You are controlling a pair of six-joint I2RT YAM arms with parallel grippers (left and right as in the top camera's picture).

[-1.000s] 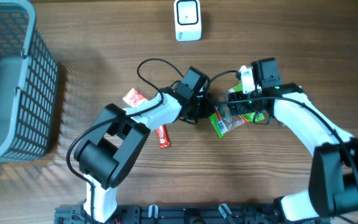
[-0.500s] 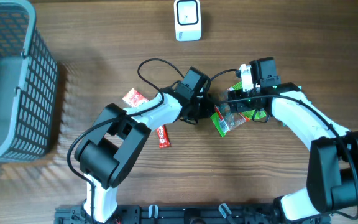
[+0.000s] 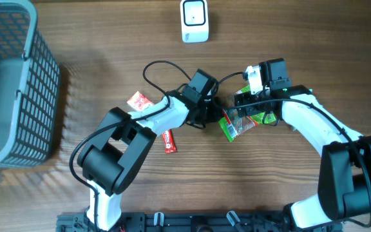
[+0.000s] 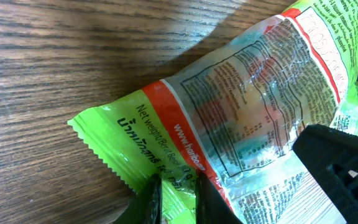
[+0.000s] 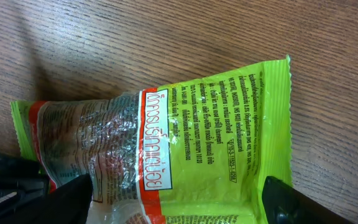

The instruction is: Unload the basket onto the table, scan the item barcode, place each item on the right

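the green snack packet (image 3: pixel 237 122) lies mid-table (image 3: pixel 269 193) between our arms. only the left wrist view shows the left gripper (image 4: pixel 179 198) slightly open over its edge. the right wrist view shows the right gripper (image 5: pixel 179 208) spread wide over it, gripping nothing. overhead alone shows the basket (image 3: pixel 44 96), well apart at left.

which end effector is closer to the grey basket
Left. Left end effector is slightly open at the green packet's end nearer the basket; right end effector straddles its far end.
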